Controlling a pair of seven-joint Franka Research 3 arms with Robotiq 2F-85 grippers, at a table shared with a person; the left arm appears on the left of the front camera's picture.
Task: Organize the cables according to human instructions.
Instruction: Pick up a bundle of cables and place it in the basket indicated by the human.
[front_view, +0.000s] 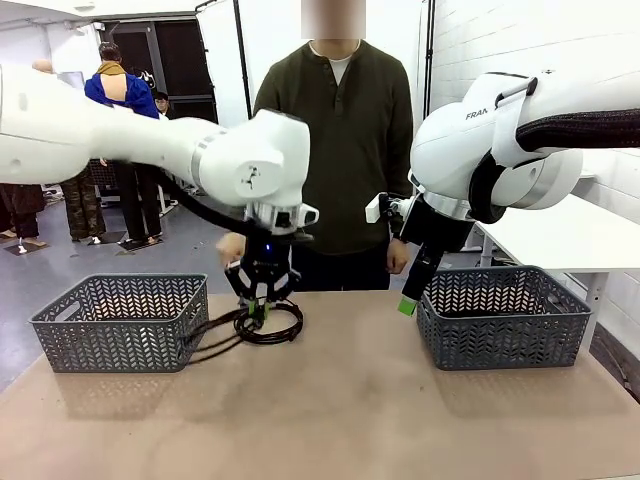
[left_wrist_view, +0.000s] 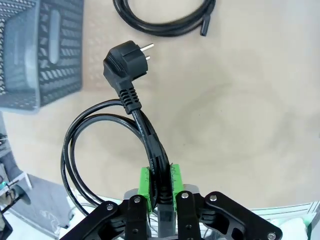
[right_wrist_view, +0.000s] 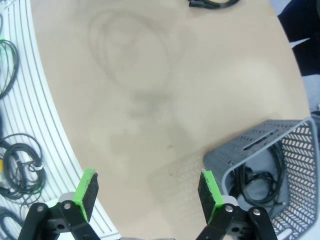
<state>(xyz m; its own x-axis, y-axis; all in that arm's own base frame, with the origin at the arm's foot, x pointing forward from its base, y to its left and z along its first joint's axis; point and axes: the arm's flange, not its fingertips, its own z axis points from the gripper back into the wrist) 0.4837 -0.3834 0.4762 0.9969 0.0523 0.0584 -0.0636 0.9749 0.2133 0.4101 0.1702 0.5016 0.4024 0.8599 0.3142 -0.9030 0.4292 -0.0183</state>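
Black cable (front_view: 283, 331), near the table's (front_view: 350, 420) far edge just beside the left basket (front_view: 120, 325), is pinched in the left gripper (front_view: 262, 310). The right gripper (front_view: 408, 303) hangs spread wide beside the right basket (front_view: 500, 325).

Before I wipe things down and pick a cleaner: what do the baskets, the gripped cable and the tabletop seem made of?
Baskets: grey moulded plastic, matte, with herringbone cut-outs. Cable: black rubber or PVC sheath, slight sheen; plug has shiny metal pins. Tabletop: tan, matte, maybe board or laminate; can't tell.
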